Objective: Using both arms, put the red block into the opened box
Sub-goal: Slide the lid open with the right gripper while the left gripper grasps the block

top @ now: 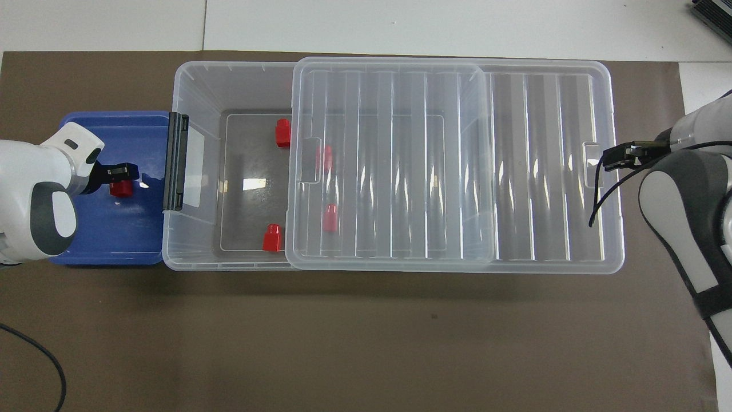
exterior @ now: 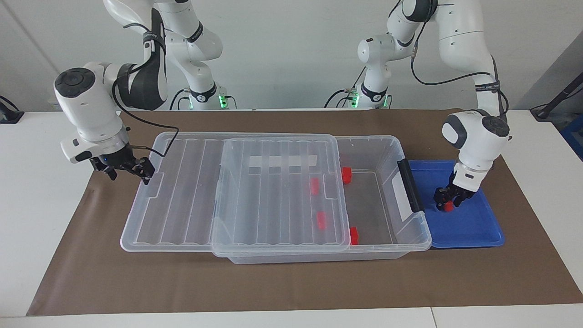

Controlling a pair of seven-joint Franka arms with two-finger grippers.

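Sitting in the blue tray (exterior: 473,228), the small bright red block (exterior: 448,206) is between the open fingers of the left end effector (exterior: 447,200)

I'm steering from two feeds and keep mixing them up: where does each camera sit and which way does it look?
Facing view: high across the table, looking at the robots; both whole arms show, bases at top.
Overhead view: above the robots' end, looking steeply down; only wrists and grippers enter from the sides.
Both show the box, its lid, the blue tray, the left gripper at the red block and the right gripper at the lid's end, mirrored.
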